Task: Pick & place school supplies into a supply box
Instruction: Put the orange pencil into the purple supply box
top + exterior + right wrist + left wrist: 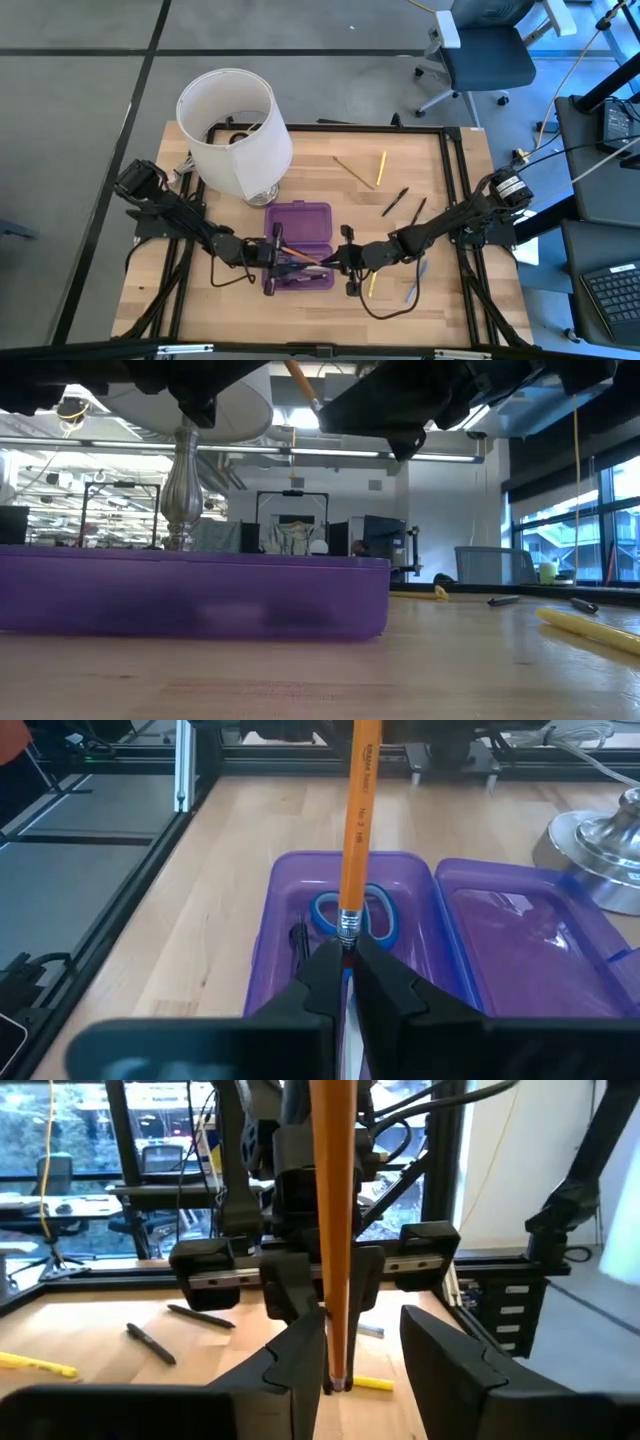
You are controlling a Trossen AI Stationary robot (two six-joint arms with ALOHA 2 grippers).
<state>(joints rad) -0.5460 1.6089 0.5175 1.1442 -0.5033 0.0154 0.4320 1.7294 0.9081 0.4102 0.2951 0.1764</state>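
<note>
The purple supply box lies open on the table. Its near half holds blue-handled scissors and a dark pen. Its lid lies flat on the far side. Above the near half, my right gripper is shut on an orange pencil. The pencil slants up toward my left gripper, which faces it from the table's left. The left gripper is open, with a finger on either side of the pencil's line, and I see no touch. My right gripper pinches the orange pencil at its metal-banded eraser end between its two fingers. The fingers come from the table's right, slanting slightly down and at a clear angle to the pencil. The pencil is lifted clear over the box and rises toward the left gripper.
A lamp with a white shade and a metal foot stands just beyond the box. Right of the box lie a wooden pencil, a yellow pencil, two dark pens, a yellow item and a grey-blue pen.
</note>
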